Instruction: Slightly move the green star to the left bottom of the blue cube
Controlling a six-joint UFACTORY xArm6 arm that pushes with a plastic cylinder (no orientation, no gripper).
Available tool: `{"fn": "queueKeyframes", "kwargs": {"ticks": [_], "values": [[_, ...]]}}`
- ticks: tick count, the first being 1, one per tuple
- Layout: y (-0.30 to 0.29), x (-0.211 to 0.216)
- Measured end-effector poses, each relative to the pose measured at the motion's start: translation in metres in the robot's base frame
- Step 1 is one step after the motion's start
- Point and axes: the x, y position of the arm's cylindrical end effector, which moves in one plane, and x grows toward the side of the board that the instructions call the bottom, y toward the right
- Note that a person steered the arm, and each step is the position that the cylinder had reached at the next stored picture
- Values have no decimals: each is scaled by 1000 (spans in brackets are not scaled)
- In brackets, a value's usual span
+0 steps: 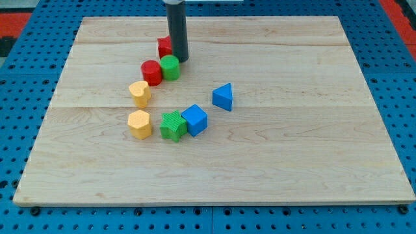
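The green star (173,125) lies on the wooden board (292,162), touching the left side of the blue cube (194,119). My tip (180,60) is well above them toward the view's top, just right of a red block (164,46) and just above a green cylinder (170,67). The tip touches neither the star nor the cube.
A red cylinder (152,72) sits left of the green cylinder. A yellow heart (140,93) and a yellow hexagon (140,123) lie left of the star. A blue triangle (223,97) lies up and right of the cube. Blue pegboard (396,97) surrounds the board.
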Motion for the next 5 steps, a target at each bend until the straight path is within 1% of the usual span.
{"fn": "queueKeyframes", "kwargs": {"ticks": [2,3,4,5], "values": [[-34,55],[-28,91],[-4,128],[-27,163]]}}
